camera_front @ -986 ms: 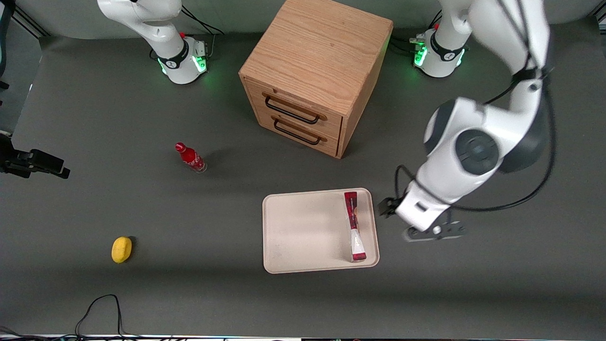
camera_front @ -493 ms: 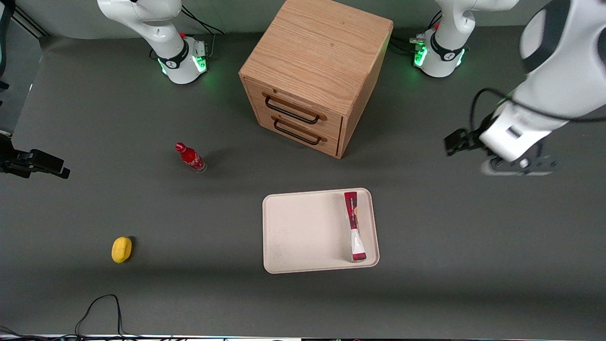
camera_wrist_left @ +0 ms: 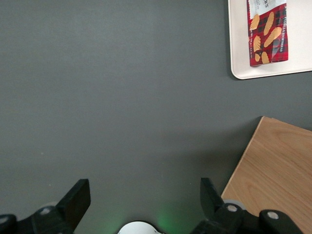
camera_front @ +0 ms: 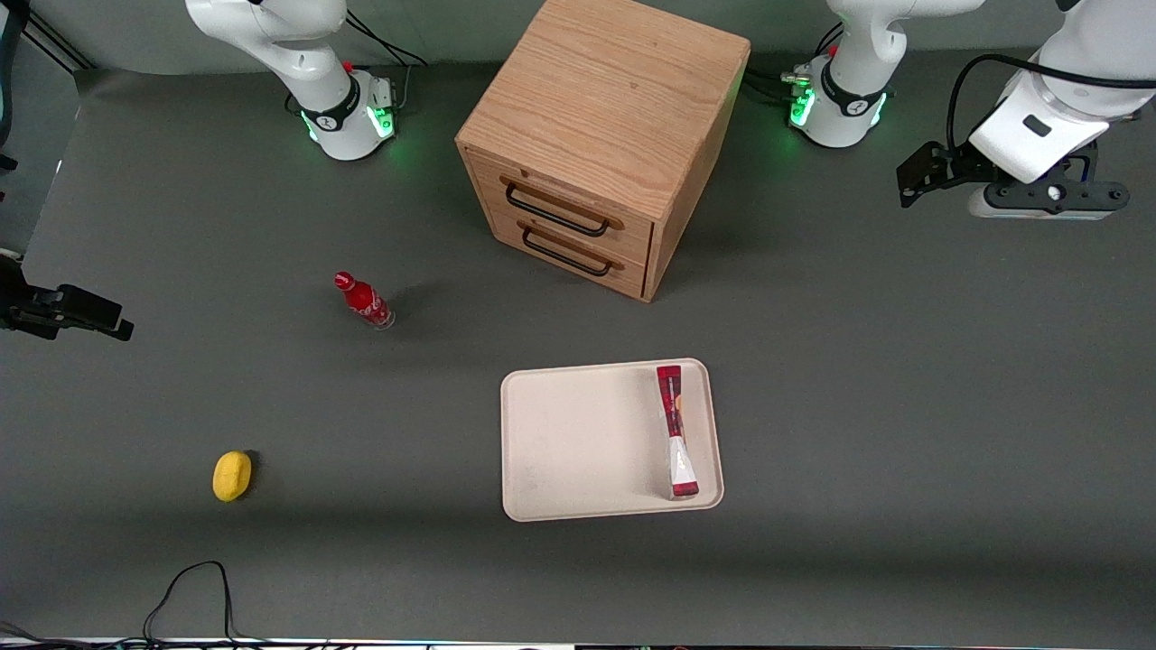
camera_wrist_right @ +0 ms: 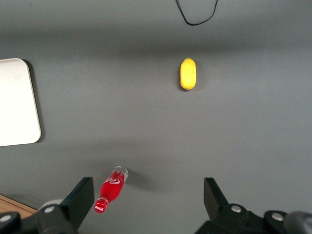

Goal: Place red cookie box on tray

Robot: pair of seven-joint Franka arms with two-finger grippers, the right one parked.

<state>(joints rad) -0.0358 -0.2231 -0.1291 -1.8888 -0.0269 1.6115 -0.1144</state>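
Observation:
The red cookie box [camera_front: 675, 431] stands on its narrow edge in the cream-white tray [camera_front: 578, 442], along the tray's rim toward the working arm's end. Both show in the left wrist view, the box [camera_wrist_left: 267, 30] in a corner of the tray [camera_wrist_left: 237, 48]. The tray's corner also shows in the right wrist view [camera_wrist_right: 14, 102]. My left gripper [camera_front: 1039, 194] is high above the table near its arm base, far from the tray. Its fingers [camera_wrist_left: 78, 199] stand wide apart with nothing between them.
A wooden two-drawer cabinet [camera_front: 605, 135] stands at the middle of the table, farther from the front camera than the tray. A small red bottle [camera_front: 363, 301] and a yellow lemon-like object [camera_front: 232, 475] lie toward the parked arm's end. A black cable [camera_front: 194, 587] lies near the front edge.
My left gripper has moved away from the tray's side, rising and retreating toward its arm base. The box and tray have stayed still.

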